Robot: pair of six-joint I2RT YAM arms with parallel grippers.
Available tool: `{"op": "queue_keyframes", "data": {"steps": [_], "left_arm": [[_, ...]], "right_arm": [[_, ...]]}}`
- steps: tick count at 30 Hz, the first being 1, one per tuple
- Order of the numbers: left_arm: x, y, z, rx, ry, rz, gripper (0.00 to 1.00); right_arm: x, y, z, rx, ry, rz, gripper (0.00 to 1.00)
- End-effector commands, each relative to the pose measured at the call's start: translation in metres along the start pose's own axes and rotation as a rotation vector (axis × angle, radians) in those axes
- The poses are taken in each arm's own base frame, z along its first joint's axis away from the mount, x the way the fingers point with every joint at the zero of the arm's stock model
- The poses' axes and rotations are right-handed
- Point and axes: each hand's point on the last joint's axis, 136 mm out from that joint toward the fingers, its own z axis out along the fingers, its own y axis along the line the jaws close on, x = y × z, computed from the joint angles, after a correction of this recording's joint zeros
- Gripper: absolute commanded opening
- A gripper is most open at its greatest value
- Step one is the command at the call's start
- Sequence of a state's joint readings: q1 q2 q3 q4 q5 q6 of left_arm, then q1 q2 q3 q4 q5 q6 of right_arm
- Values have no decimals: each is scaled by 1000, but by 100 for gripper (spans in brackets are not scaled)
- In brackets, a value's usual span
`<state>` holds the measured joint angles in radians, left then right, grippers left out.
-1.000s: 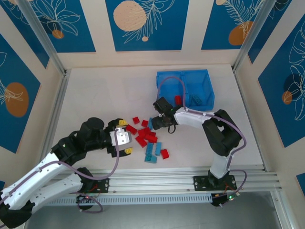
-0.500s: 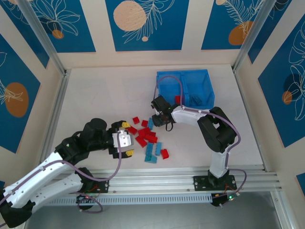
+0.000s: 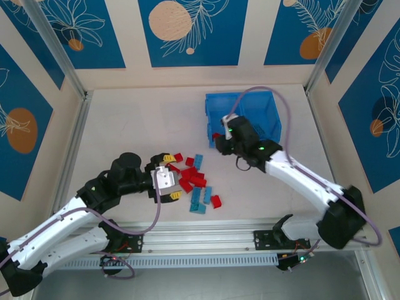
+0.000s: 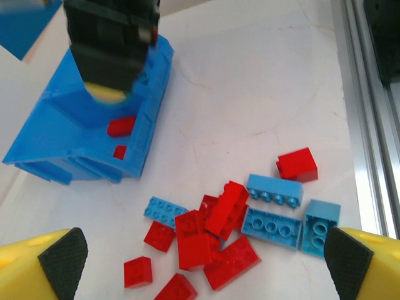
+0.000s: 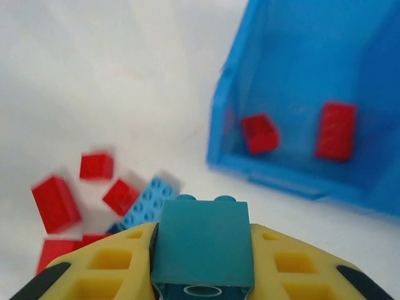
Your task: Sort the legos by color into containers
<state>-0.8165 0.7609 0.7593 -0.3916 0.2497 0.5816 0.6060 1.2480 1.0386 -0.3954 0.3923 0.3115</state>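
Top: my left gripper (image 3: 171, 177), jaws wide, beside the loose legos (image 3: 197, 181) in the middle of the desk (image 3: 137, 125). My right gripper (image 3: 219, 139) is at the near-left corner of the bin (image 3: 270, 100).
Left wrist: legos lie between my pads (image 4: 62, 261).
Right wrist: jaws clamp one blue brick (image 5: 203, 244). Two red bricks (image 5: 259, 133) lie in the bin.

Left arm (image 3: 69, 225): lies low, running from its base at the near edge up and to the right, wrist bent toward the middle of the desk (image 3: 137, 125). I read the left gripper (image 3: 167, 178) as spread wide. Its yellow fingers (image 4: 37, 265) sit at the two bottom corners of the left wrist view.

Right arm (image 3: 306, 181): stretched from its base leftward and away, elbow low on the right side. Right gripper (image 3: 220, 140) points left, lifted clear of the desk. Its fingers (image 5: 106, 269) are clamped on a blue lego (image 5: 201, 247), which sits squarely between them.
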Motion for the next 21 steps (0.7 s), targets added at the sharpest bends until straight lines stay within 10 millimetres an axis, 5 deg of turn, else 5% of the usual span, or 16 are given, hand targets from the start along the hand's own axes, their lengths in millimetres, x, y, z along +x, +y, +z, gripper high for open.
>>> {"op": "queue_keyframes", "data": {"steps": [1, 5, 9, 16, 21], "left_arm": [[-19, 17, 0, -73, -72, -45, 100], [-23, 25, -1, -102, -69, -105, 100], [-20, 28, -2, -111, -37, -170, 100], [-6, 46, -8, -209, 59, -366, 100], [11, 63, -4, -317, 150, -611, 100]], "right_arm": [[-20, -50, -15, 96, -76, 131, 26], [-41, -122, -9, 191, -88, 288, 24], [-43, -175, 40, 242, 62, 405, 24], [-43, -207, 115, 262, 207, 519, 29], [-44, -214, 136, 284, 262, 562, 50]]}}
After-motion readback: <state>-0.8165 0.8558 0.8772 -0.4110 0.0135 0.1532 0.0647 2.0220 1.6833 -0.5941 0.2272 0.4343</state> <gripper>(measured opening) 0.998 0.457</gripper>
